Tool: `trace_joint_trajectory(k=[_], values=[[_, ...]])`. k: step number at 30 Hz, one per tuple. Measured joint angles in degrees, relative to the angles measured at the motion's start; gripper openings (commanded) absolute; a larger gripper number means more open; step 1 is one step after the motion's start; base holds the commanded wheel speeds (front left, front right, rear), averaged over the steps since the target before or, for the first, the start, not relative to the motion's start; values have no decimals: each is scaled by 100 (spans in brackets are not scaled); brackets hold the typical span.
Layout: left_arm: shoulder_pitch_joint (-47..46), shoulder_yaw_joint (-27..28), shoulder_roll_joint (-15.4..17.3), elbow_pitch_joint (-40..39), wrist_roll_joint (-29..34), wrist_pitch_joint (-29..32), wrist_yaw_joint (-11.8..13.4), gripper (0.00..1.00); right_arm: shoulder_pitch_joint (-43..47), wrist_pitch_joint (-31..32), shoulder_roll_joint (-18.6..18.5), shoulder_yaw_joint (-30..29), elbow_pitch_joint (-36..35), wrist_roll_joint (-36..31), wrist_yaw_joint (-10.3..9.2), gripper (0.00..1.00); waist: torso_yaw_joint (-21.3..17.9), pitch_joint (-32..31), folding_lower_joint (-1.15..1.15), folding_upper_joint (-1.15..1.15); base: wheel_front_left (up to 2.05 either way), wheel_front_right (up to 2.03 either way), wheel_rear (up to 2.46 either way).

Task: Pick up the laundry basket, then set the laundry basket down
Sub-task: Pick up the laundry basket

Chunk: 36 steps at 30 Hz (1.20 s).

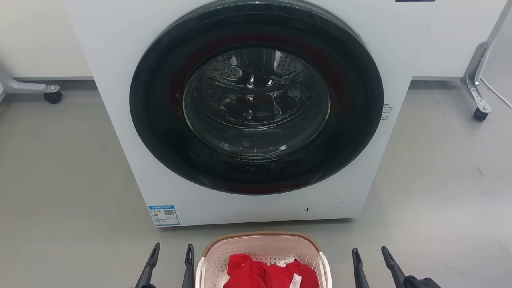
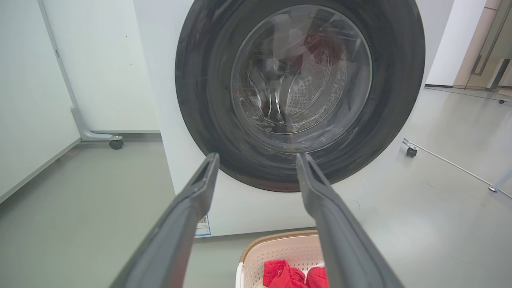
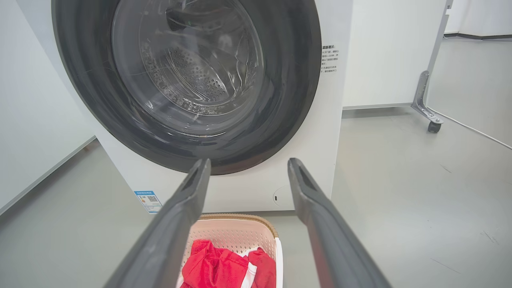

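- I have the left pincer (image 1: 173,247) to the left of the laundry basket (image 1: 260,249), with its two fingers spread wide and nothing between them.
- The right pincer (image 1: 369,250) sits to the right of the basket, parted just as wide and also empty.
- In the head view each inner finger lies just beside one of the basket's white handles (image 1: 199,269). Both wrist views look forward at the washer with the basket low in the frame, so I judge both pincers are beside the basket and not touching it. I cannot tell how large the gap is.
- The basket stands upright on the grey floor (image 1: 60,180) between my two pincers, with its brown rim level. A heap of red clothes (image 1: 268,274) with a bit of white on it lies inside.
- Just past the basket's far rim is the white washer (image 1: 400,60). Its round dark door (image 1: 256,100) is closed, and the drum shows through the glass.
- Farther back on either side of the basket's line, a wheeled metal foot (image 1: 53,96) rests on the floor by the wall.
- As I read it, neither half of the task is done. The basket has not been lifted, so the pick-up is not yet begun and the set-down comes after it.
- What is left is to bring both pincers down and inward to the handles or rim, close them, raise the basket evenly, then lower it.
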Motion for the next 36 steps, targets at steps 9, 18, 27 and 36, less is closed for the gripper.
trace_joint_trajectory(k=[9,18,27,36], values=[[9,7,-5,-57,43,0,-2,100,37,0,5,-32,-83,-16,0,100,4,57,0,0,0,0,0],[-6,62,-32,-152,44,-1,-1,100,-6,-9,13,4,-156,-47,105,100,7,437,0,0,0,0,0],[-500,87,-46,-93,52,-1,-2,100,-608,-15,14,-132,-131,-56,186,100,-38,1165,1,0,0,0,0],[-1228,144,-60,312,104,-18,-13,100,-1177,-16,13,-357,187,-35,203,100,-70,1901,1,1,0,0,0]])
